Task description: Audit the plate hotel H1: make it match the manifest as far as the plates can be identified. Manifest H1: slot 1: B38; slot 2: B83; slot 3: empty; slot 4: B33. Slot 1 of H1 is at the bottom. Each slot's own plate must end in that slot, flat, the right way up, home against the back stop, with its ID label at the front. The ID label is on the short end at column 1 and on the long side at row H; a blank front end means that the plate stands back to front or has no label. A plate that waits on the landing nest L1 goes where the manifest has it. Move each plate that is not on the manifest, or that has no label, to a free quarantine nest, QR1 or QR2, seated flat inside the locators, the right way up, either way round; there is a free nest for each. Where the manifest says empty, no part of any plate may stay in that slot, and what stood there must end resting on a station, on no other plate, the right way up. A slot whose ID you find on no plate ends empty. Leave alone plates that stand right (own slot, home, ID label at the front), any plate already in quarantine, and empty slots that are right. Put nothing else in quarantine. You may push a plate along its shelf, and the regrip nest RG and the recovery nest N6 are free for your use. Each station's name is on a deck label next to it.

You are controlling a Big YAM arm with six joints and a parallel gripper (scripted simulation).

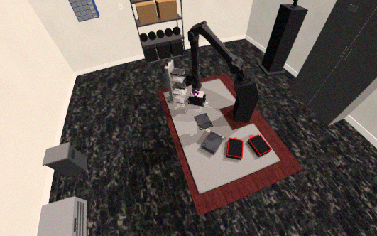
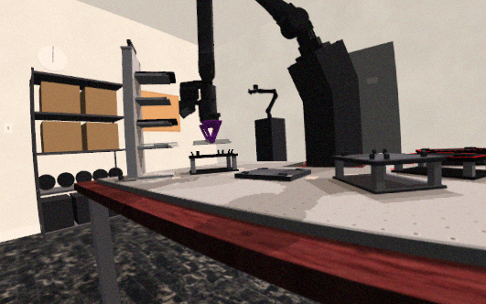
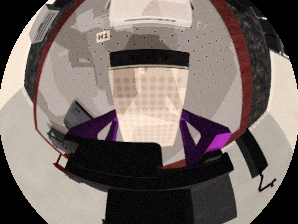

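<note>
The plate hotel H1 [image 1: 177,84] stands at the far left of the deck, and its shelves show from the side in the exterior view [image 2: 153,112]. Dark plates lie on its upper shelves; I cannot read their labels. My gripper [image 2: 210,137] hangs just right of the hotel, over a raised black nest [image 2: 213,161]. Its purple fingers stand wide and are shut on the long sides of a pale plate [image 2: 209,143], holding it flat a little above the nest. In the wrist view the plate [image 3: 148,106] fills the space between the fingers.
A flat dark nest [image 1: 204,121] and a raised grey nest [image 1: 212,142] lie further along the deck. Two red-rimmed nests [image 1: 235,148] [image 1: 259,144] stand at the near right. The arm's black base block [image 1: 246,99] stands at the deck's right side.
</note>
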